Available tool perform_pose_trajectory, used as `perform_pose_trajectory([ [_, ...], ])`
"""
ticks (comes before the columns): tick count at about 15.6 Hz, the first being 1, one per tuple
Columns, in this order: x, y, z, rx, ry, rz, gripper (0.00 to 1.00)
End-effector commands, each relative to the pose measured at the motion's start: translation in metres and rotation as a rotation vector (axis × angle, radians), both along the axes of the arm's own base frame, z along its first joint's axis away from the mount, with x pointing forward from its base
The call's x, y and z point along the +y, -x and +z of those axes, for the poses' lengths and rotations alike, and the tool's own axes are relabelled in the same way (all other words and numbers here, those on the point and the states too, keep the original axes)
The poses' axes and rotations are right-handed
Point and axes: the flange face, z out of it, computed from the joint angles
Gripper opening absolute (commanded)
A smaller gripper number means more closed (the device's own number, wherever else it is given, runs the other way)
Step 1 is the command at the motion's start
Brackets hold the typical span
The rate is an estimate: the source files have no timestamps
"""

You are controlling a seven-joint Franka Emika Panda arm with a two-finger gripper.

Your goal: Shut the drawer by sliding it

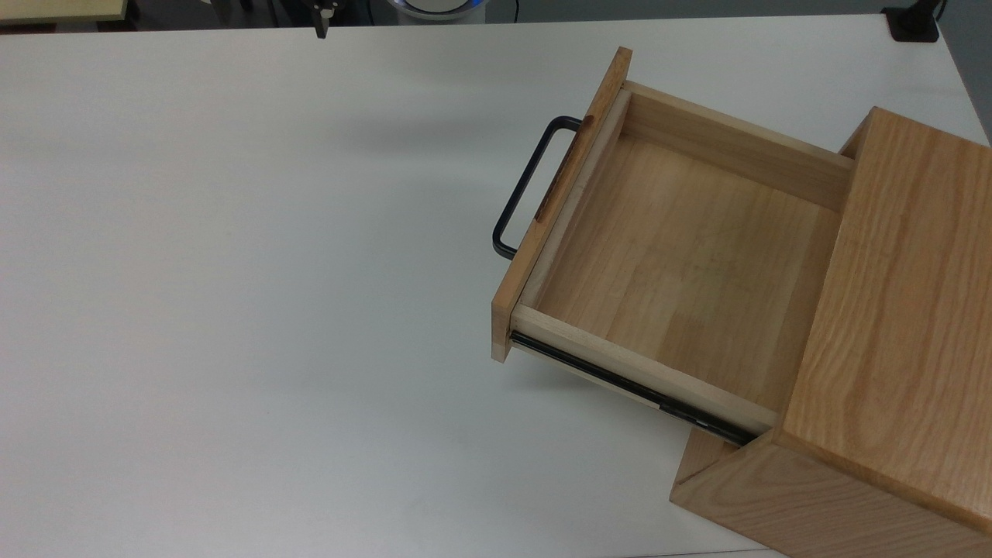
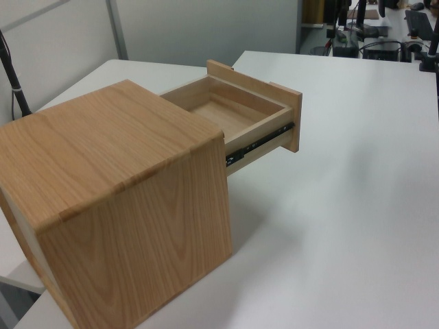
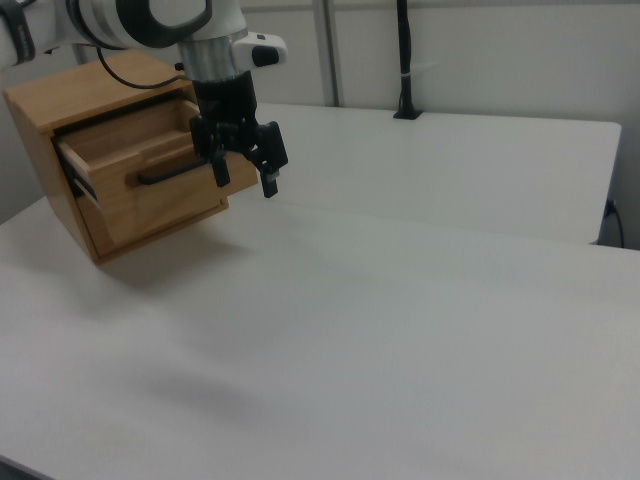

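Note:
The light wooden drawer (image 1: 682, 263) stands pulled far out of the oak-grained cabinet (image 1: 899, 333), toward the top view's left. Its inside holds nothing. The flat front panel (image 1: 559, 205) carries a black U-shaped handle (image 1: 528, 186), and a black side rail (image 1: 620, 380) is exposed. In the left view the drawer (image 2: 236, 110) juts from the cabinet (image 2: 116, 199) with its rail (image 2: 257, 142) showing. In the right view my gripper (image 3: 246, 178) hangs open and holds nothing, overlapping the drawer front (image 3: 150, 195) and handle (image 3: 170, 175). One fingertip (image 1: 322, 28) shows at the top view's upper edge, well away from the handle.
The white table (image 1: 248, 310) spreads wide to the top view's left of the drawer. A black clamp base (image 1: 914, 23) sits at the table's far corner, and a black pole (image 3: 404, 60) rises at the back edge in the right view.

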Motion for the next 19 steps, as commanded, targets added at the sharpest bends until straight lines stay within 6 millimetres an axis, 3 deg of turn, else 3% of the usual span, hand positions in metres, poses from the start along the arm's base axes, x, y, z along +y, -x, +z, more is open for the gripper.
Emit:
perform_pose_trajectory([
  [1,-0.0121,0.0131,0.0076,0.030,0.009,-0.002,1.00],
  [19,-0.0061,0.0077,-0.0010,0.050,0.015,0.039,1.00],
])
